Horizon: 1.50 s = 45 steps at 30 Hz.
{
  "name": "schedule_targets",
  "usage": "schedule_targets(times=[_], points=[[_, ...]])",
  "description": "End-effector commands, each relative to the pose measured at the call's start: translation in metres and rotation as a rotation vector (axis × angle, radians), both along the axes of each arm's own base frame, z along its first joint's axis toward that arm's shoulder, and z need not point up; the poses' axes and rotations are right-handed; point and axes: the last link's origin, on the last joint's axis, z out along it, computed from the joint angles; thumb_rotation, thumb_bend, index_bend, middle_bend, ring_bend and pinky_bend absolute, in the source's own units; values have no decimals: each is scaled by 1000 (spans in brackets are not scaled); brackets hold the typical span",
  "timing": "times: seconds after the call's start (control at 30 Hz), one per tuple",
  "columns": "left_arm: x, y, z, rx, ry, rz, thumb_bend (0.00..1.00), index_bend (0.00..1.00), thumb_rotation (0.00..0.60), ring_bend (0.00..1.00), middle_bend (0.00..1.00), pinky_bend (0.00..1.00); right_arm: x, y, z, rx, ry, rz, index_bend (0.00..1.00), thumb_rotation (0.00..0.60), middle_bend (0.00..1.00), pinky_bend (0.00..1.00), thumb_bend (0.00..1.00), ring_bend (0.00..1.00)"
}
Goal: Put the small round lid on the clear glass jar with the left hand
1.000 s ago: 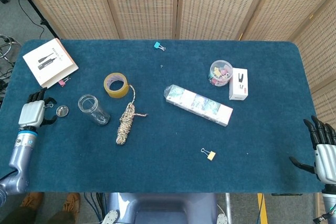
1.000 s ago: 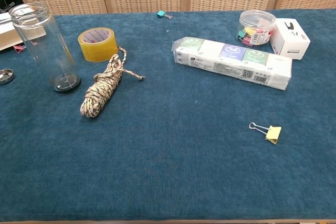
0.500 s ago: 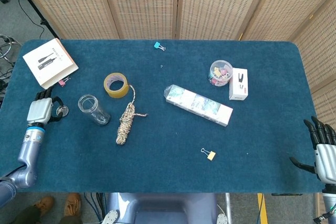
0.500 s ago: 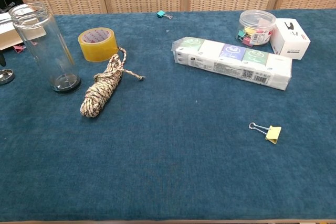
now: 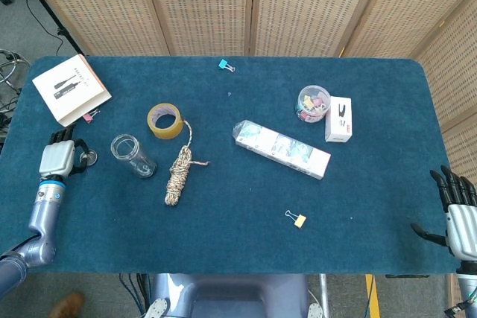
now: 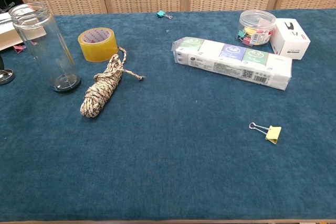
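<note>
The clear glass jar (image 5: pixel 133 156) stands upright and open on the blue table; the chest view shows it tall at the left (image 6: pixel 46 45). The small round metal lid (image 5: pixel 89 157) lies flat on the cloth just left of the jar, and it shows at the left edge of the chest view (image 6: pixel 5 77). My left hand (image 5: pixel 58 157) rests right beside the lid on its left, fingers pointing away from me and a dark fingertip reaching the lid's rim. Whether it grips the lid is unclear. My right hand (image 5: pixel 458 212) hovers open at the table's right front corner.
A yellow tape roll (image 5: pixel 165 121) and a coiled rope (image 5: pixel 177 175) lie right of the jar. A white box (image 5: pixel 70 88) sits behind the left hand. A long wrapped pack (image 5: pixel 282 149), a clip tub (image 5: pixel 313 103), a white box (image 5: pixel 338 118) and a yellow binder clip (image 5: pixel 298 220) lie to the right.
My left hand has moved a little right, up against the lid. The lid, the jar and the right hand have stayed put.
</note>
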Motion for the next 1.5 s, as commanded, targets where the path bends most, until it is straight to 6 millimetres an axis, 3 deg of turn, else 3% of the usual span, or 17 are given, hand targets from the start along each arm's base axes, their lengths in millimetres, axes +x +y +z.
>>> schedule_targets(times=[0.03,0.2,0.47,0.77,1.2,1.5], points=[[0,0,0,1,8,6,449,529,600,0,0,0,0,0,0,0,1,-1,34,600,0,0,0,0],[1,1,0,-5,9,12,501,561,600,0,0,0,0,0,0,3,0,-2,34,600,0,0,0,0],[7,1,3,5,10,-6,503,587,600,0,0,0,0,0,0,3,-6,-3,34,600,0,0,0,0],[30,-2,31,71,-24,-101,503,595,600,0,0,0,1,1,1,1,-16,0,34,600,0,0,0,0],[106,-31,100,143,-120,-327,503,596,600,0,0,0,3,2,4,0,-26,6,37,600,0,0,0,0],[158,-44,111,129,-151,-425,503,596,600,0,0,0,4,3,7,-7,-36,7,37,600,0,0,0,0]])
